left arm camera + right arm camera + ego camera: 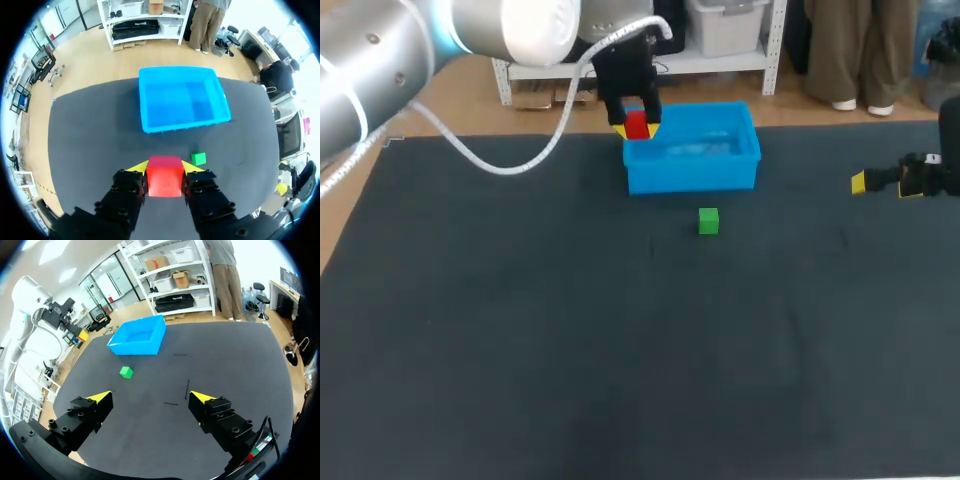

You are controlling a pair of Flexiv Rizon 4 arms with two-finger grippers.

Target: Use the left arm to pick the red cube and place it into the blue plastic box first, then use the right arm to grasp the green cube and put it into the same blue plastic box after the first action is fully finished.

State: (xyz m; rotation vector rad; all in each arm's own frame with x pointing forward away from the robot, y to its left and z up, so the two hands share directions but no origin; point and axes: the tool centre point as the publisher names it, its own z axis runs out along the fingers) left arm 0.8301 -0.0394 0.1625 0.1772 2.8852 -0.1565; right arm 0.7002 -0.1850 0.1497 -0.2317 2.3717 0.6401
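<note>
Left gripper (165, 167) pinched on red cube (164, 176), held above mat (520, 330). Box (185, 122) seen ahead of fingers. Green cube (198, 158) on mat below, ahead of one tip.
Risk judged: release too near box rim, red cube clipped by wall, bounced out onto mat.
Right gripper (150, 396) spread, well apart from box; early start would break order.
Mat dark, flat. Box opening far wider than red cube.

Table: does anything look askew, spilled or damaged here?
Nothing stands out. The red cube sits squarely in the left hand, the blue box stands upright, the green cube lies in front of it, and the right hand is open.
</note>
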